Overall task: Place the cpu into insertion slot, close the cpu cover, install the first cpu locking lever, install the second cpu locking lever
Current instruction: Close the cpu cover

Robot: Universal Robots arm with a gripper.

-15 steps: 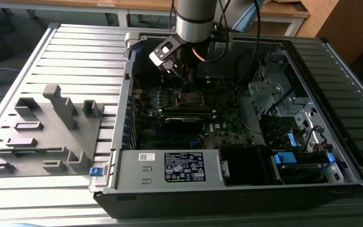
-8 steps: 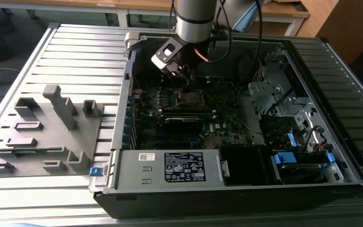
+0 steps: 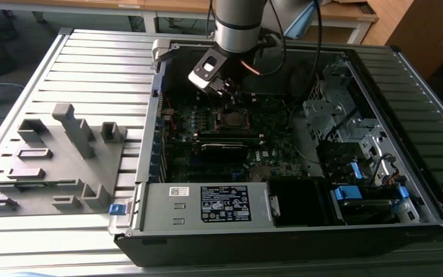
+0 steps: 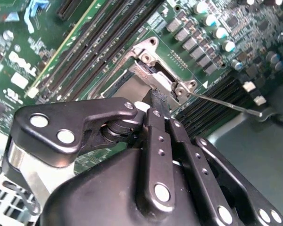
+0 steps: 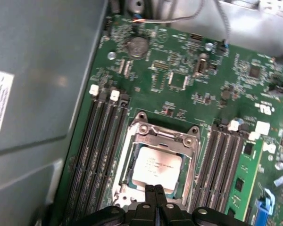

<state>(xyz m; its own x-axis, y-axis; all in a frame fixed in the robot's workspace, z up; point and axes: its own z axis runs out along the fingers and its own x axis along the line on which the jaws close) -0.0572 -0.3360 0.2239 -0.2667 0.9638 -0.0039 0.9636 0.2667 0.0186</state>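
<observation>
- Ribbed grey worktop (image 3: pixel 90 63) carries an open computer case (image 3: pixel 283 245).
- End effector (image 5: pixel 154 188), tips pinched together empty; cpu (image 5: pixel 156 167) directly below, under the cpu cover (image 5: pixel 162 136).
- Descending off-target could gouge cpu or motherboard (image 5: pixel 179 84).

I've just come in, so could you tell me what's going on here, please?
The robot arm's shut tool hangs at the edge of the insertion slot inside an open computer case. The cpu sits in the slot with the cpu cover lying over it. A thin locking lever sticks out beside it.
</observation>
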